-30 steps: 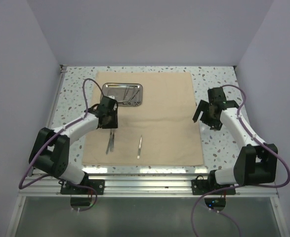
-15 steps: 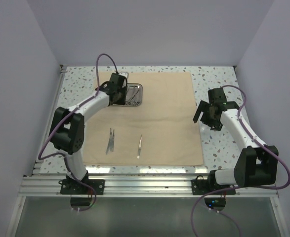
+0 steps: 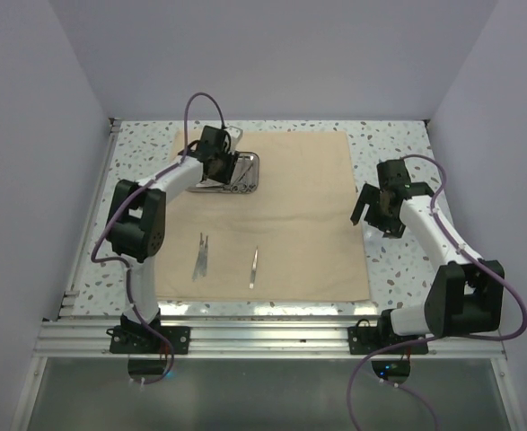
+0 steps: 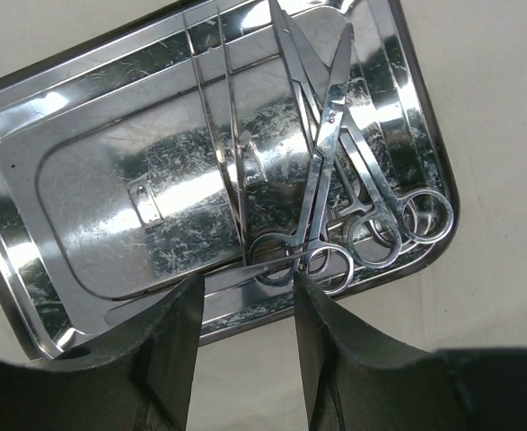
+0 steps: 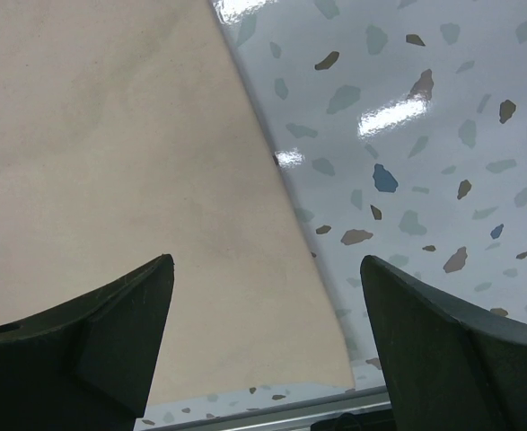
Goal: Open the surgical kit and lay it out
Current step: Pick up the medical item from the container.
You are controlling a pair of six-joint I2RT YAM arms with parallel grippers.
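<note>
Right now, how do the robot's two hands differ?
1. Place: the left hand hovers over the tray; the right hand hangs over the cloth at its edge, beside bare table.
2. Opening: the left hand's fingers stand a narrow gap apart; the right hand's are spread wide.

Shared: both hands are open and hold nothing.

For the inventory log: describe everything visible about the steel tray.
The tray is a shallow rectangle of shiny, scratched steel with rounded corners and a raised rim. It lies flat on the cloth, at its far left corner. Inside lie tweezers and several ring-handled instruments, crossed, rings toward one end. The left gripper hangs over its edge, jaws apart; contact cannot be told.
</note>
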